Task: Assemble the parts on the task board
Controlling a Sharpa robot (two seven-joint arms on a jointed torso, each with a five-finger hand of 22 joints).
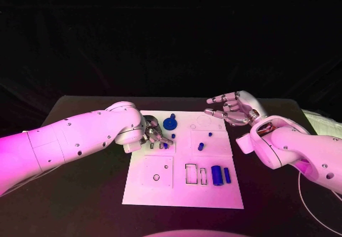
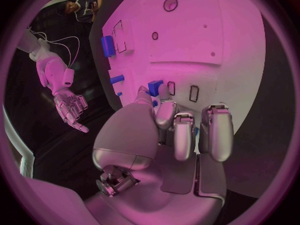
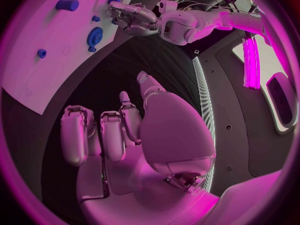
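The white task board point(image 1: 182, 190) lies in the middle of the black table. My left hand point(image 1: 151, 134) rests low over the board's upper left part with its fingers curled. Thumb and a finger hang above a small blue part point(image 2: 155, 86) beside two narrow slots point(image 2: 194, 92). A blue gear point(image 1: 170, 122) stands just beyond that hand. Two small blue pegs point(image 1: 201, 146) sit mid-board, and two blue blocks point(image 1: 216, 175) stand lower right. My right hand point(image 1: 232, 109) hovers off the board's far right corner, fingers apart and empty. The right wrist view shows the gear point(image 3: 95, 36) and my left hand point(image 3: 134, 17).
The board carries a square recess with a round hole point(image 1: 156, 177) at lower left and rectangular slots point(image 1: 192, 174) beside the blocks. Bare black table point(image 1: 85, 187) runs along both sides of the board. A white cable point(image 1: 314, 207) trails under my right arm.
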